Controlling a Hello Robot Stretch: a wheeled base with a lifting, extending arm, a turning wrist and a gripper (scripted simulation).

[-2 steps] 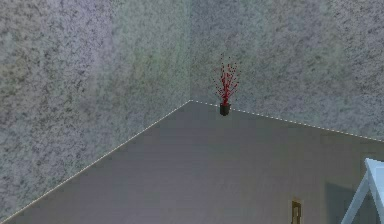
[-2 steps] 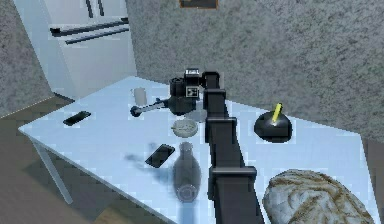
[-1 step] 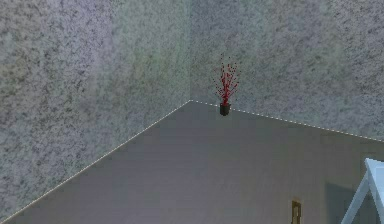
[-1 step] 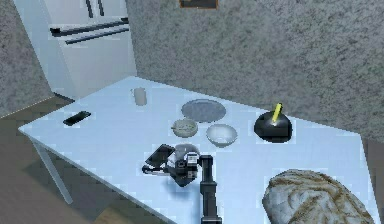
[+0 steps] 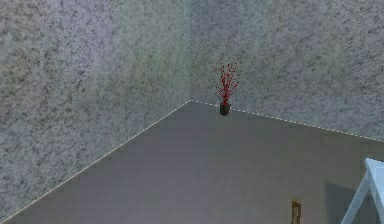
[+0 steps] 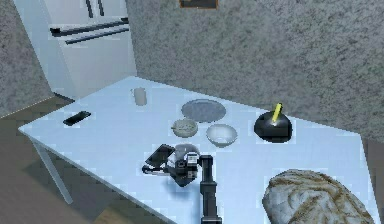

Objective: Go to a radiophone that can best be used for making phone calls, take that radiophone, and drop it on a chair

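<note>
In the arm side view my arm (image 6: 208, 195) reaches up over a pale blue table (image 6: 110, 135). My gripper (image 6: 163, 162) is at its far end, near the table's middle. A small flat dark thing (image 6: 156, 155) lies on the tabletop right at the fingers. I cannot tell whether the gripper holds anything. A second small flat black thing (image 6: 75, 118), shaped like a phone, lies near the table's left edge.
On the table stand a pale cup (image 6: 140, 96), a grey plate (image 6: 201, 110), two small bowls (image 6: 222, 134), a dark pot with a yellow handle (image 6: 272, 125) and a bread loaf (image 6: 310, 198). A white fridge (image 6: 90, 40) stands behind. In the forward view a red-twigged potted plant (image 5: 226, 88) stands in the corner across bare floor.
</note>
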